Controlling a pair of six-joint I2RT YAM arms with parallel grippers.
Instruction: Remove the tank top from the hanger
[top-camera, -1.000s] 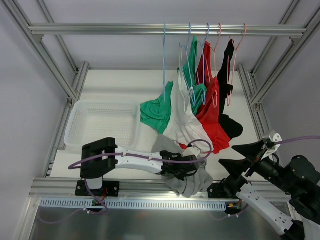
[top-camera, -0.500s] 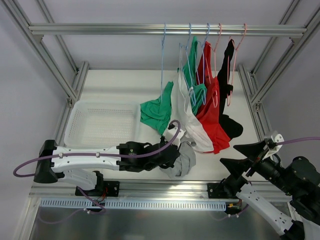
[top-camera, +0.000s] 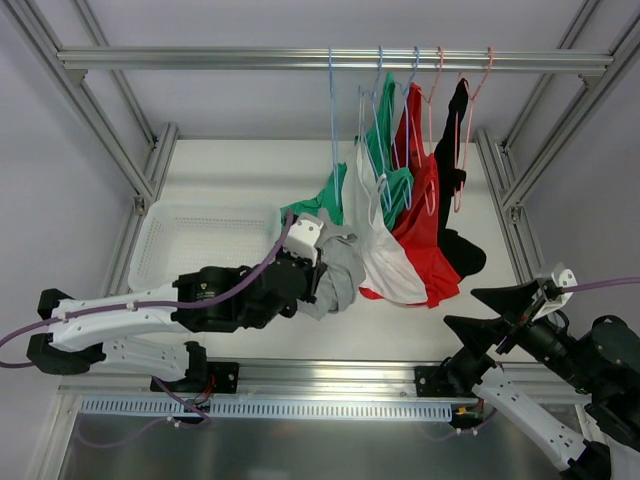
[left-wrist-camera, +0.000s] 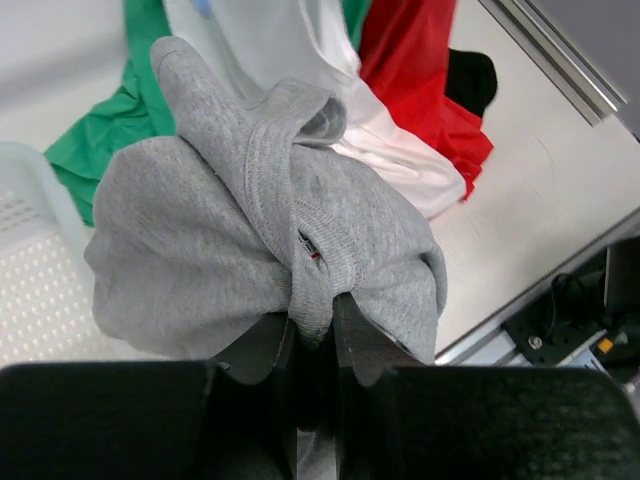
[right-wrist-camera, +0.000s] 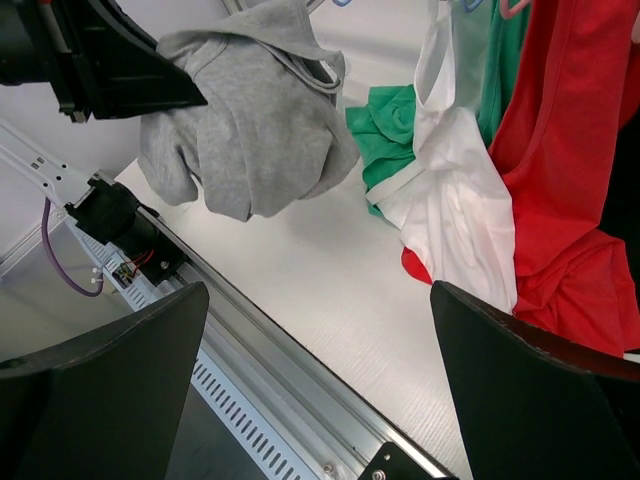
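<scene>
My left gripper (left-wrist-camera: 315, 335) has its jaws clenched on a pinched fold of the grey tank top (left-wrist-camera: 240, 230). The rest of the top bulges in a wad above them, filling mid-frame. In the overhead view the wad sits at centre, just right of the white basket (top-camera: 150, 250), against the green top (top-camera: 318, 205) and the white top (top-camera: 385, 265) hanging from the rail (top-camera: 300, 58). My right gripper (top-camera: 462, 308) is at lower right, its jaws spread wide on nothing.

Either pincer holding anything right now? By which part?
Left pincer is shut on the gray tank top, pinching a bunched fold of its fabric. Right pincer is open, holding nothing.
</scene>
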